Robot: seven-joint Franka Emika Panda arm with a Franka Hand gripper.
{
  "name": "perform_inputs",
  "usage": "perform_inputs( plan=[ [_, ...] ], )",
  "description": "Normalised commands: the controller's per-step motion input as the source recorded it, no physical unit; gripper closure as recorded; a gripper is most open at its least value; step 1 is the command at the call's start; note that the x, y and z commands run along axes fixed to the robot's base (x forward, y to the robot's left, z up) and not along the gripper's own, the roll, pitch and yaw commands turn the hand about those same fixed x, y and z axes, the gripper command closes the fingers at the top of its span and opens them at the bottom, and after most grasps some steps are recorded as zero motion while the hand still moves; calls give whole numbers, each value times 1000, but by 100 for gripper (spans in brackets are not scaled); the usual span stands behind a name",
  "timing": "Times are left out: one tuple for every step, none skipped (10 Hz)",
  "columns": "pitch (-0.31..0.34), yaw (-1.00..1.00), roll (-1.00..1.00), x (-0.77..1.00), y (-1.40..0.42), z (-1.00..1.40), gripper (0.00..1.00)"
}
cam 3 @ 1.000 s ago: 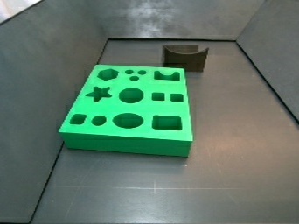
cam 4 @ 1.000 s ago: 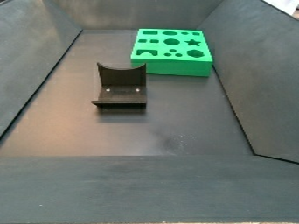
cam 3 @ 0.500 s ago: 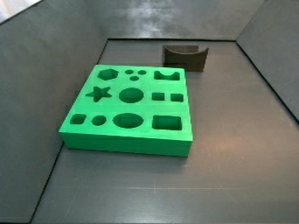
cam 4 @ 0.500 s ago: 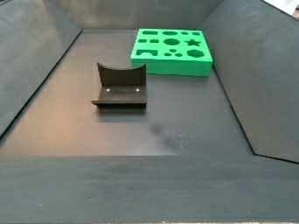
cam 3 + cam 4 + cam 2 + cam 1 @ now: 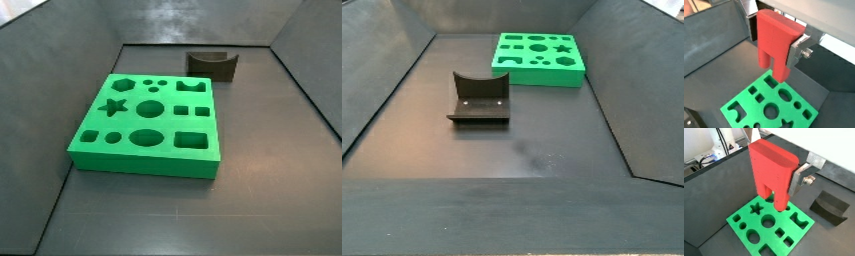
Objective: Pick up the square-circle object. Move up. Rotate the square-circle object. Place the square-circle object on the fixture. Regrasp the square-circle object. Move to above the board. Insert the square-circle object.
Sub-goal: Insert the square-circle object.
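In both wrist views my gripper (image 5: 774, 170) (image 5: 774, 39) is shut on the red square-circle object (image 5: 771, 170) (image 5: 774, 42), silver finger plates pressed on its two sides. The object hangs upright with its two prong legs pointing down, well above the green board (image 5: 767, 235) (image 5: 764, 107) and its shaped holes. The board lies flat on the dark floor in both side views (image 5: 144, 125) (image 5: 540, 58). The dark fixture (image 5: 831, 208) (image 5: 213, 64) (image 5: 477, 100) stands apart from the board, with nothing on it. Neither the gripper nor the red object shows in the side views.
Dark sloping walls (image 5: 40, 60) (image 5: 623, 80) enclose the floor on all sides. In a side view, bare floor (image 5: 516, 150) stretches between the fixture and the near wall.
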Motion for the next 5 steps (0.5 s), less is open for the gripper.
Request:
perform_inputs(
  plan=[
    [0, 37, 0, -183, 320, -1000, 100],
    [0, 31, 0, -186, 323, -1000, 100],
    [0, 31, 0, -183, 323, -1000, 100],
    [0, 51, 0, -163, 294, -1000, 100],
    [0, 97, 0, -131, 74, -1000, 100]
  ],
)
